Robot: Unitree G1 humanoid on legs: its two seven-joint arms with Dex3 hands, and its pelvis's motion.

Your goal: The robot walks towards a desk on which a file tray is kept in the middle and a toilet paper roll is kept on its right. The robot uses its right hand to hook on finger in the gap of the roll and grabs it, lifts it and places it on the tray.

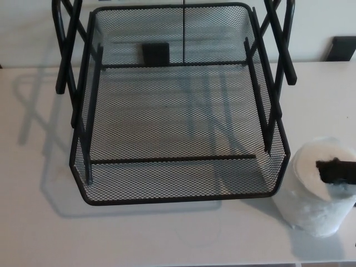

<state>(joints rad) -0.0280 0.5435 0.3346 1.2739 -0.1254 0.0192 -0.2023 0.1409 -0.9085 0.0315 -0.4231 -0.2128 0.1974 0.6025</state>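
Roll (pixel 317 189) upright on desk (pixel 167 233), just right of tray's (pixel 183 197) near right corner. Right hand (pixel 336 171): one finger in the roll's core from the right; rest out of frame, finger spread indeterminable.

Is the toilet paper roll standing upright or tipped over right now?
Upright. The toilet paper roll stands on end on the desk beside the file tray, top opening facing up, with a right hand finger hooked into it.
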